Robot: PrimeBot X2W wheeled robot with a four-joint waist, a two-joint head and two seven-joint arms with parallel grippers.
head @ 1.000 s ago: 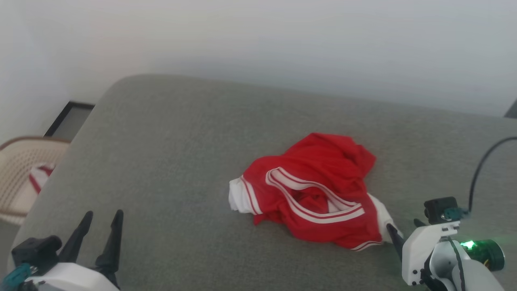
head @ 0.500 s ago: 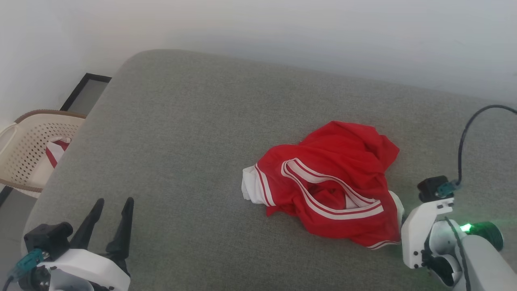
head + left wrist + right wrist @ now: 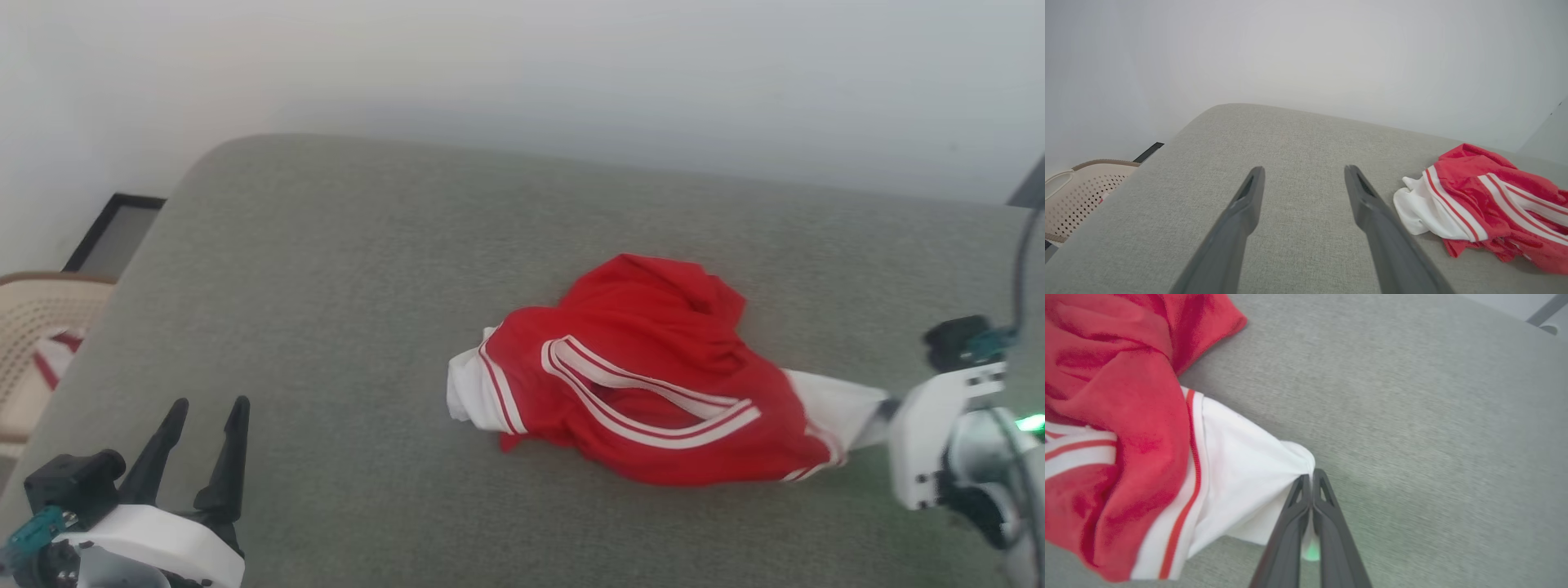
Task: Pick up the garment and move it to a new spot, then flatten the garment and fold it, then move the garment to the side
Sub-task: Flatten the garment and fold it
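Fabric in bright red, the garment lies bunched in a loose heap on a grey upholstered surface, right of the middle and roughly midway between the near and far edges. Its striped white-and-red collar band faces up and curves across the near side of the heap. One white sleeve end sticks out at the left of the heap and rests on the grey surface. The other white sleeve end is drawn out to the right into a taut point. The right end effector has its two dark fingers pressed together on the tip of that sleeve, pinching the white cloth between them, and a green light glows at the base of the fingers. In the head view its white housing sits at the right edge, just beside the stretched sleeve. The left end effector is at the near left, well apart from the garment, with its fingers spread and nothing between them. Its fingers point toward the far edge over bare grey surface. Beyond the left edge of the surface stands a beige perforated basket with some white-and-red cloth inside. A pale wall rises behind the far edge.
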